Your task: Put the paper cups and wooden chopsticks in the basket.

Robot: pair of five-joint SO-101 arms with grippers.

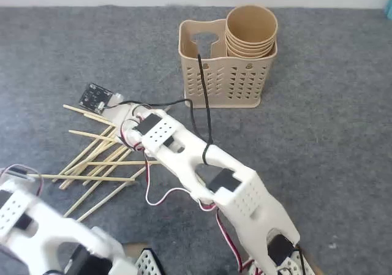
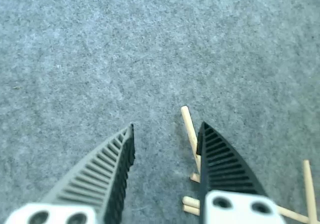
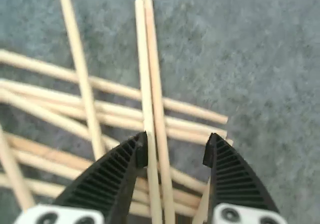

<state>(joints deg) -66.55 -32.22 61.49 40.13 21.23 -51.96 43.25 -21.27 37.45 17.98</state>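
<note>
Along the left edge of the grey tabletop (image 1: 331,134), wooden chopsticks (image 1: 92,161) are lying scattered; the right claw (image 3: 175,146) is hanging spread above them, the left claw (image 2: 165,131) gaping nearby.

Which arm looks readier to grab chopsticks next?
The right. The right gripper is open over the chopsticks, two between its jaws; the left gripper is over mostly bare carpet.

The table cover (image 1: 331,134) is grey, felt-like cloth, matt and fuzzy. At the left, the chopsticks (image 1: 92,177) are bare pale wood, dull. The basket (image 1: 229,82) at upper centre is smooth beige plastic with a faint sheen. The cups (image 1: 251,42) in it are matt brown paper. The left gripper (image 2: 167,131) and right gripper (image 3: 175,145) are black ribbed plastic, and the right arm (image 1: 208,165) is white plastic.
</note>
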